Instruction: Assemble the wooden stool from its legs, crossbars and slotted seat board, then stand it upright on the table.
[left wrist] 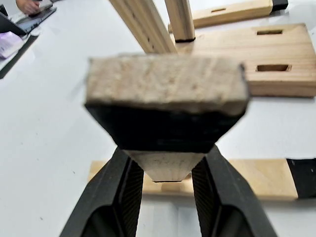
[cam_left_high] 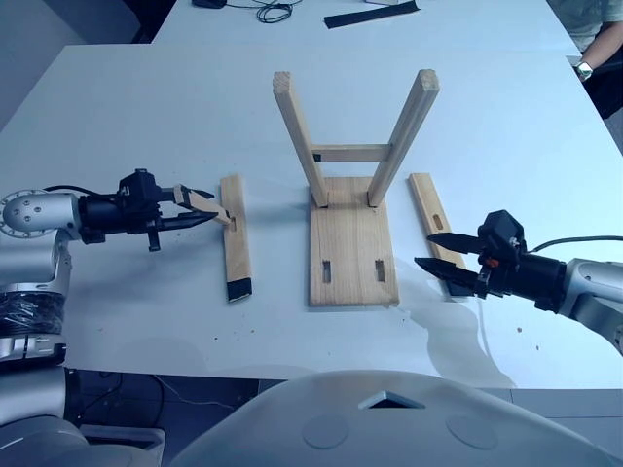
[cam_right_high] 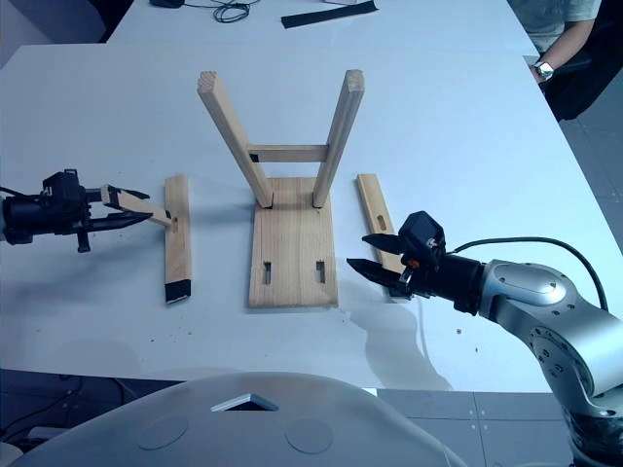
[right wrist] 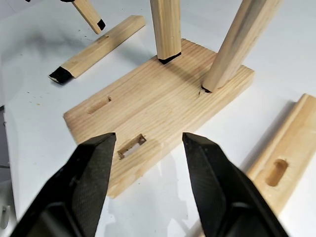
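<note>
The pale slotted wooden seat board (cam_left_high: 350, 243) is lying flat mid-table, with two square wooden legs (cam_left_high: 300, 136) and a thin crossbar (cam_left_high: 352, 153) standing in its far slots. I'm gripping a short black-tipped crossbar (cam_left_high: 223, 215) in the left claw (cam_left_high: 200, 207), aiming its tip at the slot in the loose left leg (cam_left_high: 236, 248). The right claw (cam_left_high: 424, 249) is hanging released by the loose right leg (cam_left_high: 425, 199), likely its next pick.

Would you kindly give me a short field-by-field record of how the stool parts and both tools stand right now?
Seat board: flat on the table; two near slots empty.
Standing legs: two, in the far slots, joined by a crossbar.
Left loose leg: flat beside the board.
Right loose leg: flat on the other side.
Left tool: shut on a second crossbar, its tip by the left loose leg's slot.
Right tool: open, empty, over the right loose leg's near end.
</note>
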Available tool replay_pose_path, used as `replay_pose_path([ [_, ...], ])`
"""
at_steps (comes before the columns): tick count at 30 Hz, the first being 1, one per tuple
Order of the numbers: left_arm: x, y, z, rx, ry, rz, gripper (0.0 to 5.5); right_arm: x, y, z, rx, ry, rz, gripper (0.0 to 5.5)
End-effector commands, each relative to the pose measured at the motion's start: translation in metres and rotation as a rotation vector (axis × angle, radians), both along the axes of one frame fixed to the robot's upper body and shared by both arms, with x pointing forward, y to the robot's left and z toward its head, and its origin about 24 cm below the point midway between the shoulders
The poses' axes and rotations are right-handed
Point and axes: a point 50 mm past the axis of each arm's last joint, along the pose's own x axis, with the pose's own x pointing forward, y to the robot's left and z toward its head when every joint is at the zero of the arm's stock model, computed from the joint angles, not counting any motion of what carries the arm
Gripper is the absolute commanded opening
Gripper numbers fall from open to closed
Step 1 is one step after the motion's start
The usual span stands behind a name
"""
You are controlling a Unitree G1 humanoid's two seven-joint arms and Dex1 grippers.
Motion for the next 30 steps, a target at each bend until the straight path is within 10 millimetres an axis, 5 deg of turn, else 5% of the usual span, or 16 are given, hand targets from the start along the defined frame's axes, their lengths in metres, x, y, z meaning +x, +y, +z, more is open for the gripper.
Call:
replay_pose_path([
  [1, -0.003, 0.001, -0.003, 0.007, 0.012, -0.005, 1.29, 0.003, 0.001, 0.000, -0.015, -0.020, 0.010, 2.49],
  [30, -0.002, -0.006, -0.020, 0.047, 0.073, -0.040, 1.29, 0.002, 0.004, -0.005, -0.036, -0.022, 0.033, 2.49],
])
